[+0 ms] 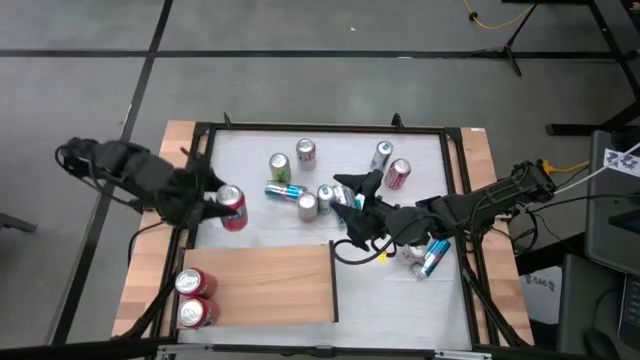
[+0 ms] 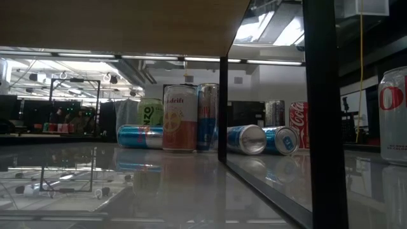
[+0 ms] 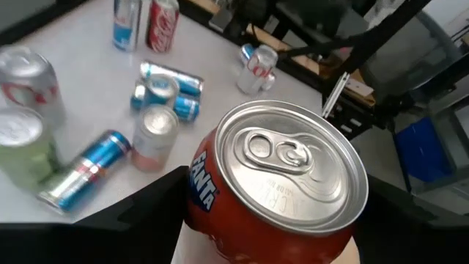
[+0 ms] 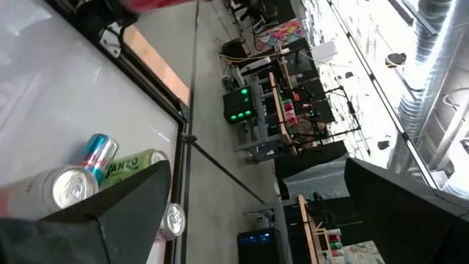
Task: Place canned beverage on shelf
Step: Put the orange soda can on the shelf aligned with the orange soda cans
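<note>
A red-orange Fanta can point(image 1: 233, 209) with a silver top is in my left gripper point(image 1: 222, 205), near the table's left edge and just beyond the shelf's far edge. The shelf point(image 1: 270, 285) is the light wood panel at the near left. Two red cans point(image 1: 195, 297) stand on its left end. My right gripper point(image 1: 350, 200) hangs open over the loose cans at the table's middle. In the right wrist view nothing lies between the right gripper's point(image 4: 264, 213) two dark fingers. The low view shows neither gripper. My left gripper pinches the Fanta can by its side wall point(image 3: 196, 192), just under the top rim, with one finger point(image 3: 128, 216) on each opposite side. The fingers come from the table's left, slanting down. The can is lifted clear and tilted, its top point(image 3: 289, 158) facing the wrist.
Several loose cans point(image 1: 300, 180) stand or lie at the table's middle and far part, and more cans point(image 1: 428, 255) lie at the right under the right arm. A black frame point(image 1: 330, 127) runs round the table. A dark post point(image 2: 324, 108) holds the shelf.
</note>
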Controlling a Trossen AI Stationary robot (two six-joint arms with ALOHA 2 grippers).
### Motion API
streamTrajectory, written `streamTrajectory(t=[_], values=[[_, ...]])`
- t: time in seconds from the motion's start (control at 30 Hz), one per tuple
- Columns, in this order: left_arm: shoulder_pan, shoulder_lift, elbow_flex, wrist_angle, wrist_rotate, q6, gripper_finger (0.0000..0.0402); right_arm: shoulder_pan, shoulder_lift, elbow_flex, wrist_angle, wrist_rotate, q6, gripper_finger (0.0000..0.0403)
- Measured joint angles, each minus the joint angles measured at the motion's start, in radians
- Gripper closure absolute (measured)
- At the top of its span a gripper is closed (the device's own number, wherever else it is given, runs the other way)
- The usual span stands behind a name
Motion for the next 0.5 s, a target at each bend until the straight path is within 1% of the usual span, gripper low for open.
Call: streamTrajectory(t=[0.13,0.27,0.43,0.5], values=[[-0.101,-0.002,-0.070,0.075,-0.080,-0.047,0.0097,0.000,0.000,0.000,0.005,0.000,0.000,0.0008],[-0.189,-0.003,-0.079,0.066,-0.150,-0.099,0.0097,0.000,0.000,0.000,0.004,0.000,0.010,0.0008],[-0.307,-0.003,-0.079,0.065,-0.227,-0.145,0.0097,0.000,0.000,0.000,0.004,-0.008,0.122,0.0008],[-0.350,-0.003,-0.079,0.048,-0.258,-0.177,0.0097,0.000,0.000,0.000,0.004,-0.054,0.163,0.0008]])
